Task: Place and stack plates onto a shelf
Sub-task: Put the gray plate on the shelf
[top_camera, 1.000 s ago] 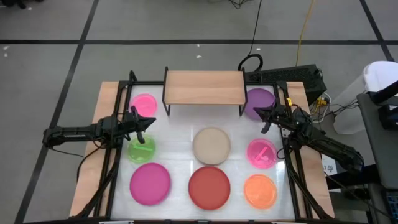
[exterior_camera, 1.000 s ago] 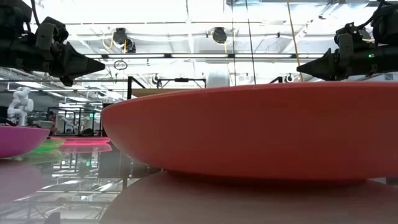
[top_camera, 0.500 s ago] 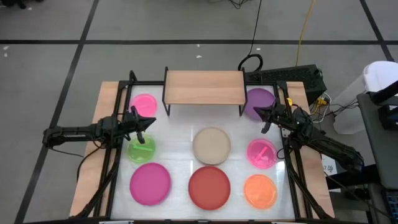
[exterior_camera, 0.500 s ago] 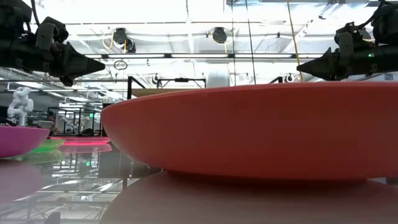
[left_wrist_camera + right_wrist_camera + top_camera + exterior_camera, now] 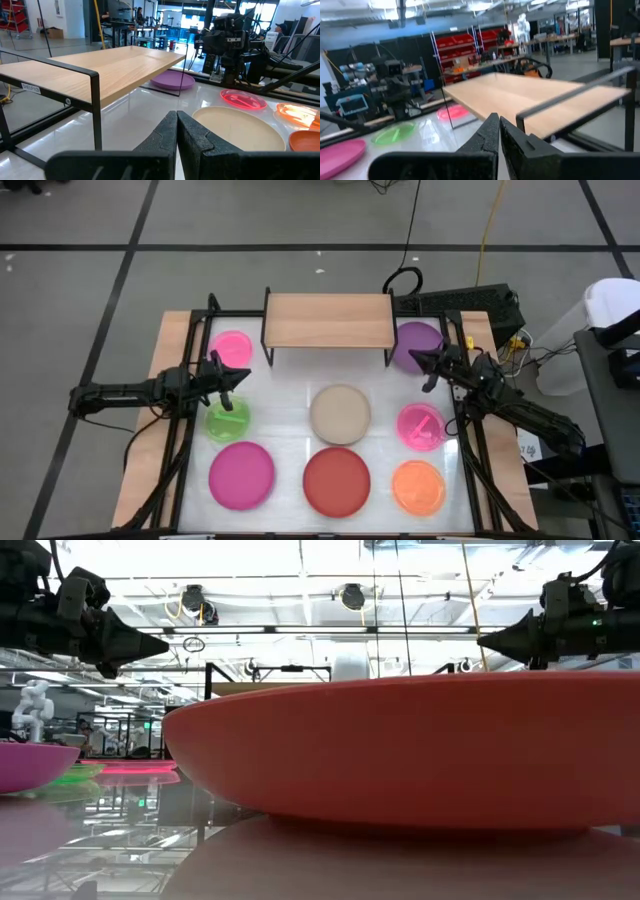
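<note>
The light-wood shelf point(image 5: 328, 320) stands on black legs at the table's far middle, with nothing on it. Eight plates lie flat on the white table: small pink point(image 5: 232, 348), green point(image 5: 228, 420), magenta point(image 5: 241, 474), red point(image 5: 336, 481), beige point(image 5: 340, 414), purple point(image 5: 417, 343), translucent pink point(image 5: 420, 426), orange point(image 5: 417, 486). My left gripper point(image 5: 244, 373) hovers shut between the pink and green plates, pointing right. My right gripper point(image 5: 413, 357) hovers shut by the purple plate's near edge, pointing left. Both wrist views show the fingers closed together: left point(image 5: 176, 119), right point(image 5: 499, 121).
Black frame rails point(image 5: 186, 430) run along the table's left and right sides under the arms. The purple plate lies partly beside the shelf's right legs point(image 5: 391, 345). Bare white tabletop point(image 5: 285, 395) lies between the shelf and the beige plate. Cables and a dark box point(image 5: 470, 305) sit beyond the far right corner.
My right gripper has risen a little, still shut and pointing left. The left arm and all plates have stayed where they were.
</note>
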You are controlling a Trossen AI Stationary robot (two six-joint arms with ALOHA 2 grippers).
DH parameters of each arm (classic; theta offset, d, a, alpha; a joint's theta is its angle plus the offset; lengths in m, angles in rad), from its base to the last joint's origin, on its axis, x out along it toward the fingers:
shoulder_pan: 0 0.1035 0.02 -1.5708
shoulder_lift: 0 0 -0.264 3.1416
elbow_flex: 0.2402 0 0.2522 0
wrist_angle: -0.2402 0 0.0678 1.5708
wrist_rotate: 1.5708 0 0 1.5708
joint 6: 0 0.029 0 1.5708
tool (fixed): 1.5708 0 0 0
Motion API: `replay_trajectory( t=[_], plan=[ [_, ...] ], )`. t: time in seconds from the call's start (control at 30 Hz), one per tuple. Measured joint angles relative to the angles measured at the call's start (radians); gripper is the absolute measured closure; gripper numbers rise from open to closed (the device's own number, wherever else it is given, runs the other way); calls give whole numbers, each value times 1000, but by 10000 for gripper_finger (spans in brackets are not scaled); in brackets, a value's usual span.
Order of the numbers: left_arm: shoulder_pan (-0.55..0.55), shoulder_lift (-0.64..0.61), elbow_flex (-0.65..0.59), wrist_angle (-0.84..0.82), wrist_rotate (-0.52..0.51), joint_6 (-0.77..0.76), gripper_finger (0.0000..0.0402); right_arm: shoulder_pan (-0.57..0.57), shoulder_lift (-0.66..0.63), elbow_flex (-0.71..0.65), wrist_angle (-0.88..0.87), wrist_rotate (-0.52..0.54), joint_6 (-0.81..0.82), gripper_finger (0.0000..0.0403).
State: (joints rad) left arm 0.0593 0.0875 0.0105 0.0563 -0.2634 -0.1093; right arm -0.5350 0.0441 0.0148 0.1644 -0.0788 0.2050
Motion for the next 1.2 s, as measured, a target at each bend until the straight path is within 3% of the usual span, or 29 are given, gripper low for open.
replay_trajectory(
  t=[0.63, 1.2],
  plan=[
    [0, 0, 0, 0, 0, 0, 389, 0, 0, 0, 165, 23, 20, 401],
    [0, 0, 0, 0, 0, 0, 389, 0, 0, 0, 166, 85, -57, 401]
  ],
)
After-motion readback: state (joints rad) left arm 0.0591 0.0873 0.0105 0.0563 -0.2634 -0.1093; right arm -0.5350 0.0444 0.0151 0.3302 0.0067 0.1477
